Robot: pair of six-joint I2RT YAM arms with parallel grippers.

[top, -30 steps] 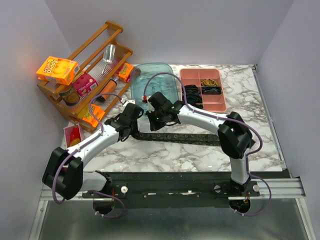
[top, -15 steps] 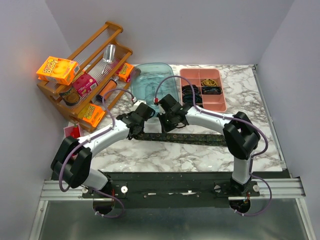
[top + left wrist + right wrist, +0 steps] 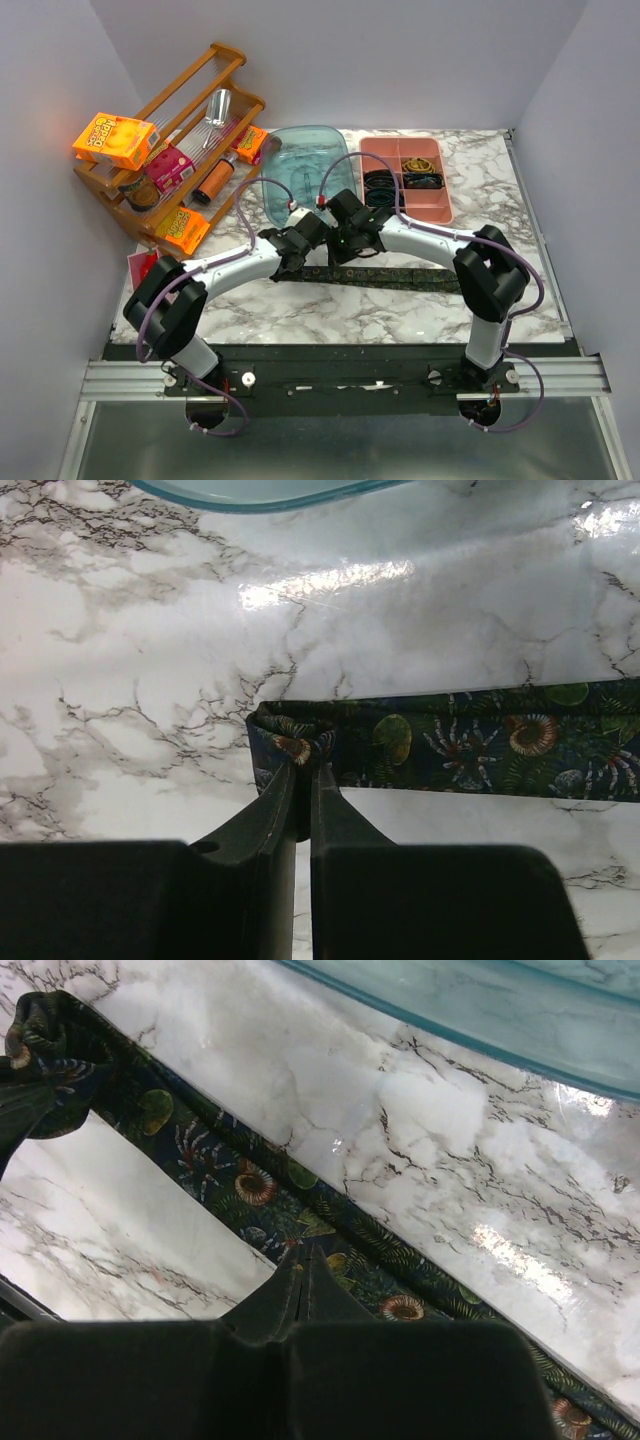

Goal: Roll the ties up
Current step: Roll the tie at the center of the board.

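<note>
One dark tie [image 3: 400,277] with a shell and fern print lies left to right across the marble table [image 3: 330,310]. In the left wrist view its left end [image 3: 290,735] is folded over into a small bunch. My left gripper [image 3: 303,772] is shut on that bunch. The tie [image 3: 480,740] runs flat to the right from there. My right gripper [image 3: 306,1252] is shut, its tips resting on top of the flat tie [image 3: 250,1185] a short way right of the bunched end [image 3: 45,1035]. In the top view the two grippers, left [image 3: 293,262] and right [image 3: 345,252], stand close together.
A clear teal tray [image 3: 305,165] lies just beyond the grippers, and a pink compartment tray [image 3: 432,205] holding dark coiled items is at the back right. A wooden rack [image 3: 225,52] with snack boxes stands at the back left. A pink box [image 3: 143,268] sits by the left edge.
My left gripper has travelled right along the table, carrying the tie's left end with it, so the flat length is shorter. My right gripper shifted slightly right.
</note>
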